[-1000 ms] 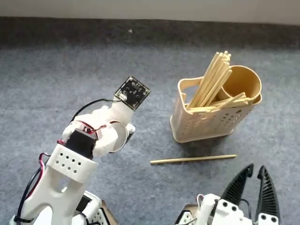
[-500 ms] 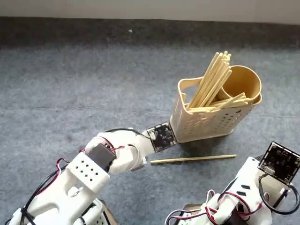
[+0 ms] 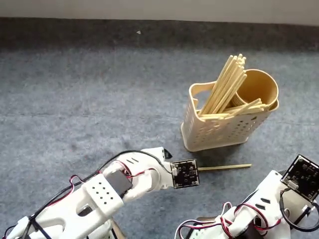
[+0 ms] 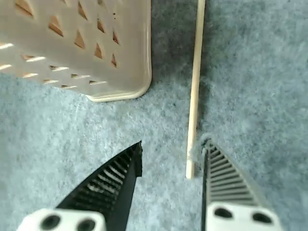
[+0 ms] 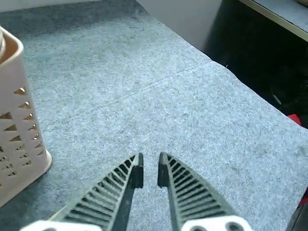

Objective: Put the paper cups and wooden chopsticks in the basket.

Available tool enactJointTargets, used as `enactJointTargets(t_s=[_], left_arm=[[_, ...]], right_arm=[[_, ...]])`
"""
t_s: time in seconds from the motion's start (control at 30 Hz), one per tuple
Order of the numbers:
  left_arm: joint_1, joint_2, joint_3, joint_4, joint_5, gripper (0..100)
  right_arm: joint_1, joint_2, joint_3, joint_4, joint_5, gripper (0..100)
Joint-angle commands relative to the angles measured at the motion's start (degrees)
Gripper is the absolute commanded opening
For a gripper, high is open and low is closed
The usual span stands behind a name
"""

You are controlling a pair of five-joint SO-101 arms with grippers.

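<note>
one end of the loose chopstick (image 3: 224,168) is hidden under the left arm (image 3: 149,175).

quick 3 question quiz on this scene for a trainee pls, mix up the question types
1. True or false: the loose chopstick lies inside the basket.
2. The left gripper is: A shut on the chopstick; B open, with the chopstick's end between its fingers; C open above the basket's rim.
3. Fill in: the paper cup stands in the ____.
Key: 1 false; 2 B; 3 basket.
</note>
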Motion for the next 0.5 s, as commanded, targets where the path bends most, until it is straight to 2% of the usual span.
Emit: enactJointTargets(t_s=[0.0, 0.2, 0.3, 0.47], left_arm=[[0.75, -0.75, -0.13, -3.43, -0.44, 22], [0.66, 2.68, -0.75, -6.95, -0.53, 22], [0.31, 12.70, -3.74, -8.53, -0.53, 22], [-1.19, 33.98, -15.96, -8.70, -0.62, 22]], right_arm=[[0.57, -1.80, 0.04, -0.75, 0.79, 6.8], [2.07, -3.38, 0.75, 0.04, 0.88, 6.8], [2.24, -3.47, 0.75, 0.13, 0.88, 6.8], [2.07, -3.47, 0.84, 0.22, 0.88, 6.8]])
